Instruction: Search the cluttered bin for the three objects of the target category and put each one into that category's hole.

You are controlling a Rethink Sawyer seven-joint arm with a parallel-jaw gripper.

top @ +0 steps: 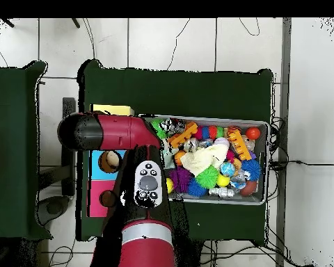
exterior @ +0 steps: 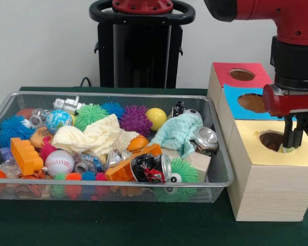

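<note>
Currently, step: a drop into the hole (exterior: 273, 139) of the yellow-topped box seems under way
Cluttered bin (exterior: 215, 180): sits at the left of the front view, on the worktop (exterior: 118, 225), heaped with spiky balls, a baseball, crushed cans and orange blocks
Cloths in bin: only a cream cloth (exterior: 95, 136) and a mint-green cloth (exterior: 178, 132) show; no confetti-printed piece is visible on top
Boxes: red-topped, blue-topped and yellow-topped boxes stand in a row just right of the bin
Claw (exterior: 292, 141): points straight down at the hole's right edge, fingers close together; a pale scrap shows at the tips, too small to name
Next move: judged, shift left to the middle of the hole and push the scrap in
Room: dark green worktop, white wall, tiled floor with cables
</note>
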